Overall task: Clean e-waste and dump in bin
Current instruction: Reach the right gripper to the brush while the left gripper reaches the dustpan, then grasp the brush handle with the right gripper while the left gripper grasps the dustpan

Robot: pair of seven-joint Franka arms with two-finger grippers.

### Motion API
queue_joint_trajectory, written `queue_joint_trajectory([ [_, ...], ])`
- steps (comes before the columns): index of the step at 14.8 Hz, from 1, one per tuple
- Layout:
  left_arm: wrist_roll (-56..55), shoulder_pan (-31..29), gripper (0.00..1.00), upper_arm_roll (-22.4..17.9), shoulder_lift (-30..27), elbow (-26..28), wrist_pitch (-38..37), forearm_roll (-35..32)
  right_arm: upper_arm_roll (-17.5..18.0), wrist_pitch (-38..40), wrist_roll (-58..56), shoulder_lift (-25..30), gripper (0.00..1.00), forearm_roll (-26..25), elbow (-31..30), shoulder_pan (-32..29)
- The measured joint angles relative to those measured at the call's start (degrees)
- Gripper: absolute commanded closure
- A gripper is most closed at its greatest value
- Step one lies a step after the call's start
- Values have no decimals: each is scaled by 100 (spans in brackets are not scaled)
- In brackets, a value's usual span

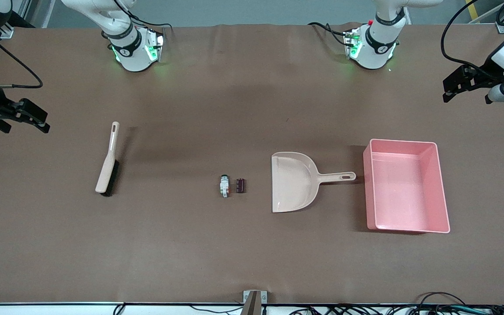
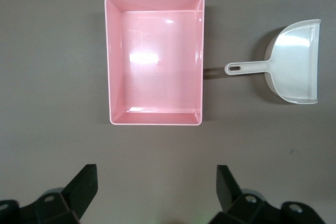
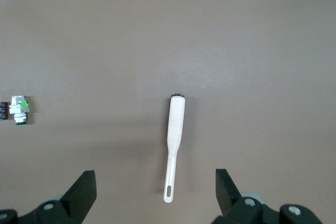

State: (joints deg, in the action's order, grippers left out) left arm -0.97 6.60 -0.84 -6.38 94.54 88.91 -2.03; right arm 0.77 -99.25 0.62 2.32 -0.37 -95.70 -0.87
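Nothing grasped yet: left hand (image 1: 449, 89) and right hand (image 1: 37, 122) held wide, high at bench ends. E-waste (image 1: 232, 186) at dustpan's (image 1: 293, 181) nine o'clock, bin (image 1: 405, 186) at three. Brush (image 1: 107, 168) pickup judged next.

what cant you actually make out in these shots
- Markings on the e-waste: too small in the front view.
- Dark cylinder: cut off by the right wrist view's edge.
- Brush bristles: mostly hidden under its back in the right wrist view.
- Left end effector and right end effector: open, bodies cut off by the wrist views' edges.
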Motion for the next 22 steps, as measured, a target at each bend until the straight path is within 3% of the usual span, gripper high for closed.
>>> queue_joint_trajectory([
  [6,58,22,0,8,38,-27,-30,0,-1,137,-12,-123,0,-6,2,-3],
  [10,581,89,0,241,444,-49,143,0,-6,188,-268,-524,0,-12,-148,-218],
  [12,658,101,0,624,822,-50,444,-27,-8,-475,-341,-761,0,-11,-606,-343],
  [17,662,158,0,1708,1926,-62,1351,-1063,27,-2634,-346,-1047,0,-9,-2235,-367],
  [22,1263,183,5,1993,2869,-67,2062,-1315,37,-4363,-346,-1491,0,-9,-3276,-366],
])
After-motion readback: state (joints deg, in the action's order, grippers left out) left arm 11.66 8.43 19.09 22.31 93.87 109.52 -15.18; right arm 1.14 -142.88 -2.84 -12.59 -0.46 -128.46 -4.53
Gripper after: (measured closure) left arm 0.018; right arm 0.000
